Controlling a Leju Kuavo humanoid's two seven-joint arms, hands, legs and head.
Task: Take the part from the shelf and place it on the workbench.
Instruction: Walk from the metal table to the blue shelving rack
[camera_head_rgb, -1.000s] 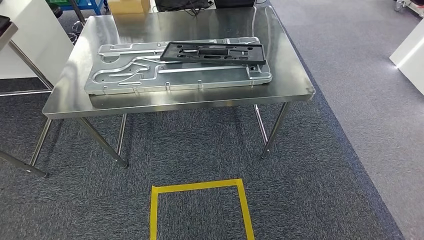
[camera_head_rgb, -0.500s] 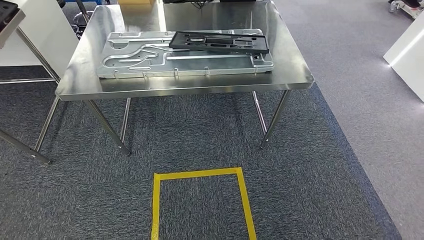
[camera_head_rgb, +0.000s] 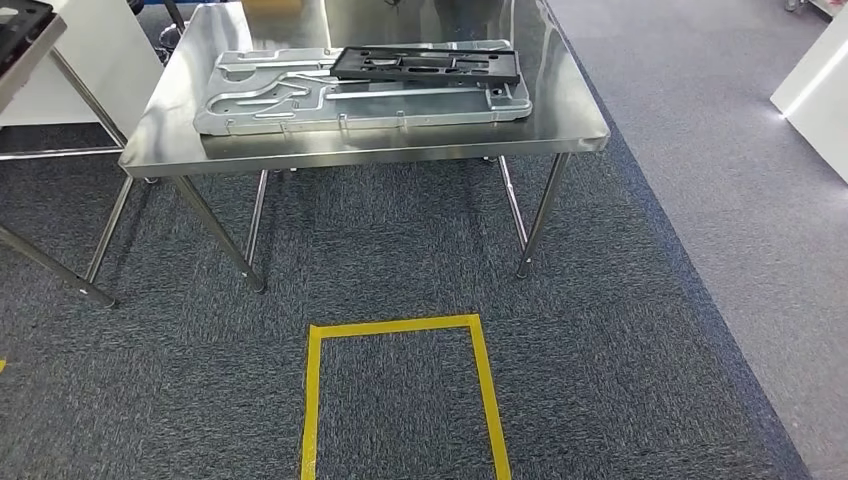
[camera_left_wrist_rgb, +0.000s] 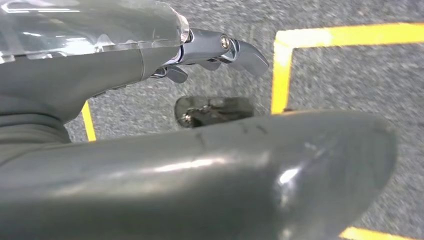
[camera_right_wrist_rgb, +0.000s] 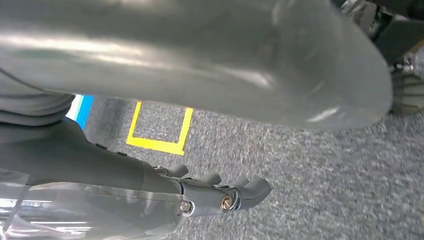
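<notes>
Looking down from the head view, going left to right: a grey table corner with something dark on it (camera_head_rgb: 22, 22) pokes in at the far left, white cabinet (camera_head_rgb: 85, 75) behind it. Next, the steel workbench (camera_head_rgb: 380, 145) on slanted legs. A big silver stamped panel (camera_head_rgb: 300, 100) lies flat on it, and the black part (camera_head_rgb: 428, 64) rests on top of that panel toward its right end, long side running along the panel. Below, on the grey carpet (camera_head_rgb: 620, 330), a yellow tape square (camera_head_rgb: 400, 326) sits in front of the bench, well apart from its legs. A white unit (camera_head_rgb: 815, 100) stands at the far right edge.

Left hand (camera_left_wrist_rgb: 210, 55), wrist view: arm hangs over the carpet, thick grey thumb (camera_left_wrist_rgb: 260, 170) across the foreground, darker fingers (camera_left_wrist_rgb: 245, 52) extended side by side with a slight curl at the tips, nothing in them. Yellow tape lines on the floor past the fingertips.

Right hand (camera_right_wrist_rgb: 215, 192), wrist view: same pose, hanging over the carpet, thumb (camera_right_wrist_rgb: 250, 70) big and close to the camera, fingers (camera_right_wrist_rgb: 255, 189) stretched out, lightly bent and a little apart, holding nothing. A yellow tape square shows on the floor beyond it.
</notes>
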